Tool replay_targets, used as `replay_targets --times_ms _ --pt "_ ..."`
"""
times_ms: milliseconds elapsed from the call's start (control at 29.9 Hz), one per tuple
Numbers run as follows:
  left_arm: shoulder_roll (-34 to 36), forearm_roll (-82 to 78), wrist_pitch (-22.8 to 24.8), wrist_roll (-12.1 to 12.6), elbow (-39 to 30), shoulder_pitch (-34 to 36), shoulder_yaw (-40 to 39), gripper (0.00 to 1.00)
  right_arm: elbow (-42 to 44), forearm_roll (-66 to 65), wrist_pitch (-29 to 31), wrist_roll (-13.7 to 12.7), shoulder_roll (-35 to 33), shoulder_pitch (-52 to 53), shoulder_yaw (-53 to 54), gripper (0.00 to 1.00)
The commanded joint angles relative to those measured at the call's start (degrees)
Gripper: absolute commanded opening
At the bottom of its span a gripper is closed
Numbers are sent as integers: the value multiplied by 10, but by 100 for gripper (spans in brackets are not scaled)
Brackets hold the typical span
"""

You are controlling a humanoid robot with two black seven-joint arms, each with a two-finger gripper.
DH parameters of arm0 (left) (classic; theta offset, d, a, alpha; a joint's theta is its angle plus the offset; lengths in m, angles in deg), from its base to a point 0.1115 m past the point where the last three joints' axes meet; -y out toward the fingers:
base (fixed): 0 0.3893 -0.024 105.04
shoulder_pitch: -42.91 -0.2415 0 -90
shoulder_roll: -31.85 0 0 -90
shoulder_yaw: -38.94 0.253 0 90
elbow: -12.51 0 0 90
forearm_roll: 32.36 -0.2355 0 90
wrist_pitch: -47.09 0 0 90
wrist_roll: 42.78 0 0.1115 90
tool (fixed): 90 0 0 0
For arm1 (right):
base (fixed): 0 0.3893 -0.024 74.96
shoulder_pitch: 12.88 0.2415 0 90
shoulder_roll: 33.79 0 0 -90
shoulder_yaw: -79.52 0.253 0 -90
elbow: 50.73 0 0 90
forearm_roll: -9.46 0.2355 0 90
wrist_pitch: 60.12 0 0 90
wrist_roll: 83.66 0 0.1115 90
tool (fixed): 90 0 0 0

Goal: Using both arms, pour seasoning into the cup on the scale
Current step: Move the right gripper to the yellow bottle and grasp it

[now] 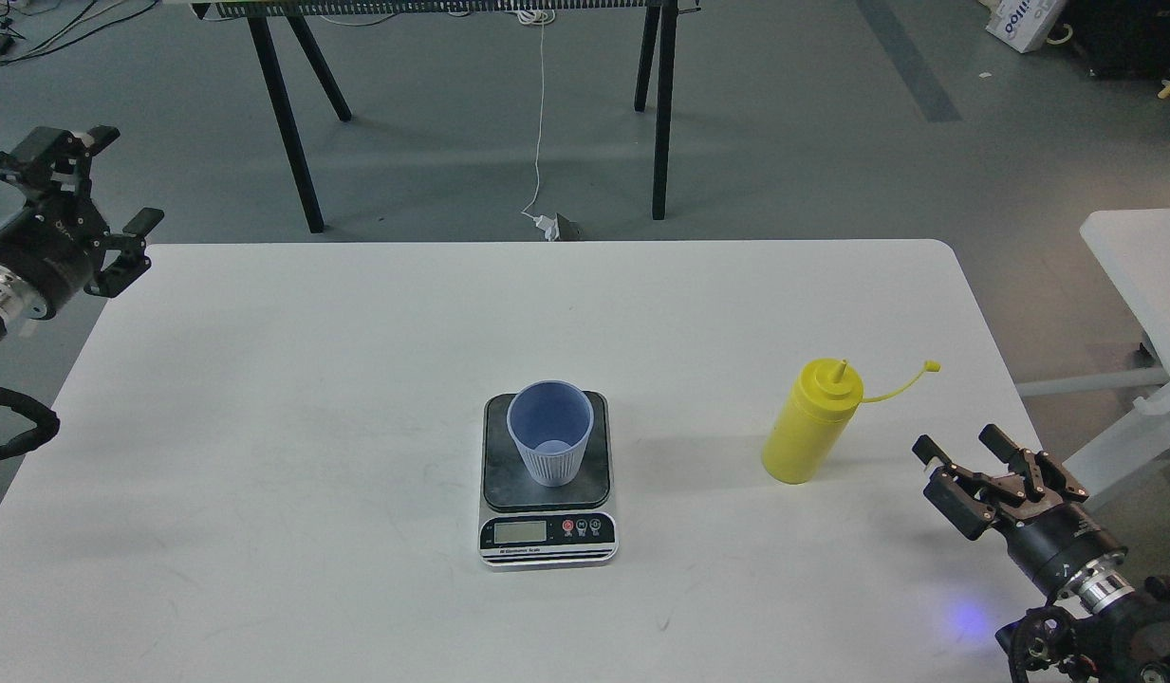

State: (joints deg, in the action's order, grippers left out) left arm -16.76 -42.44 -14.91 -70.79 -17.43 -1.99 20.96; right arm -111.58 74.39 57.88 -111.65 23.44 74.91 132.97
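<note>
The light-blue ribbed cup (549, 443) stands upright and empty on the dark platform of the scale (547, 543) in the middle of the white table. The yellow seasoning bottle (811, 421) stands upright to the right, its small cap (932, 366) hanging off on its tether. My right gripper (964, 453) is open and empty over the table's right front edge, right of and nearer than the bottle. My left gripper (105, 180) is open and empty at the table's far left corner, far from the cup.
The white table (357, 379) has rounded corners. Behind it stand black trestle legs (281, 114) and a white cable (539, 142) on the grey floor. A second white table (1140, 275) stands at the right.
</note>
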Motion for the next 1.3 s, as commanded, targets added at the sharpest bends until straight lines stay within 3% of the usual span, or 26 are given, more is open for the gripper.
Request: replay_targets --times_ms 0,267,735,1269 --pt "-6 1 0 0 1 0 0 99 -17 -49 0 0 6 -2 -4 99" --pt "-13 2 0 0 0 -12 -2 99 20 -119 0 0 26 61 -5 99" --pt "-6 1 0 0 1 -32 -19 99 196 -240 0 0 183 152 -5 99" --pt "-7 1 0 0 1 -35 -19 99 287 -259 0 0 231 213 -5 95"
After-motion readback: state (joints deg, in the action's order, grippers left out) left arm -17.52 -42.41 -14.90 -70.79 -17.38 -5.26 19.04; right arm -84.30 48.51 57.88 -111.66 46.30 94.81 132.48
